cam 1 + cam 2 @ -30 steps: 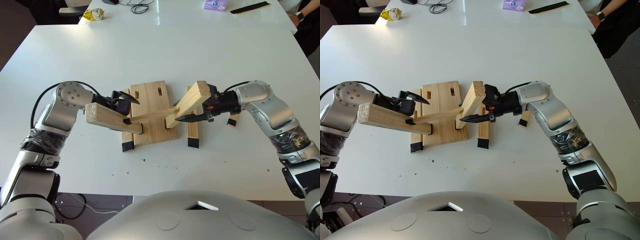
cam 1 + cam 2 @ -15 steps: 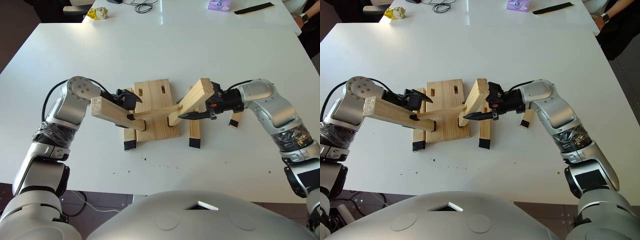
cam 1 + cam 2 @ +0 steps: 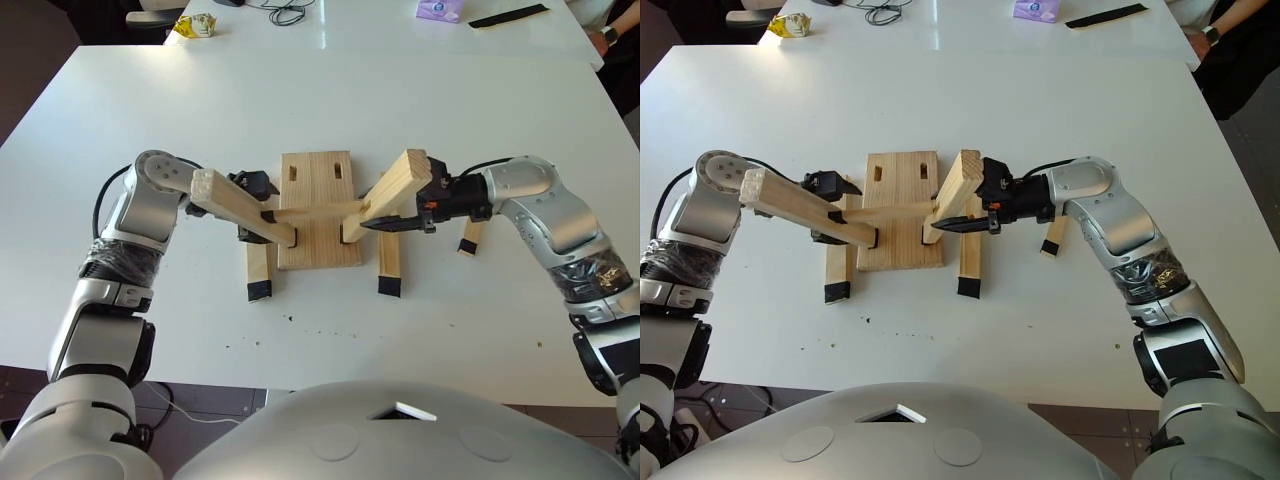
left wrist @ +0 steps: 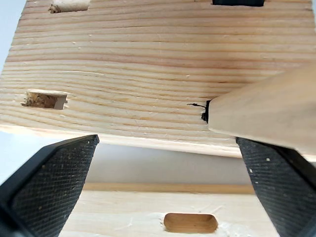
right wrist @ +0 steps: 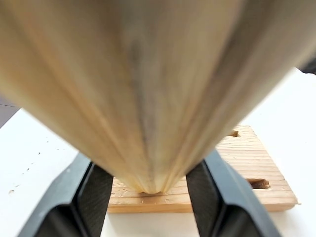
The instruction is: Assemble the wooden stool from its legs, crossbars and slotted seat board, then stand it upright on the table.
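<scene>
**Left eye view.** The seat [image 3: 318, 172] lies flat on the bench [image 3: 330, 90], slots up. Above it, the left tool [image 3: 255, 210] stands open at the left leg [image 3: 225, 198]. The right tool [image 3: 400, 205] is clamped on the right leg [image 3: 400, 180]. Both legs are tilted, with their lower ends in the seat. The crossbar [image 3: 318, 212] runs between them, one end at each leg. Two spare legs [image 3: 258, 272] lie on the bench, one just beside each long edge of the seat. A short piece [image 3: 468, 240] lies near the right forearm.

**Right eye view.** Same layout. The crossbar meets both legs near their lower ends, but how deep it sits in either leg cannot be told.

**Left wrist view.** The pads [image 4: 49, 177] stand wide apart, and a slotted wood face spans the gap between them. I take this face for a spare leg. Beyond it lies the seat, with the left leg standing in its slot.

**Right wrist view.** The right leg sits between the pads [image 5: 94, 197], which press on both its flanks. The seat lies past it.

**Step in hand.** This looks like the first pair of legs joined by the crossbar and set in the seat, so the task is early. The spare legs and the short piece are not yet fitted.

**Next move.** It calls for moving the open left tool away from the joined legs. The right grip must stay firm so neither leg twists.
</scene>
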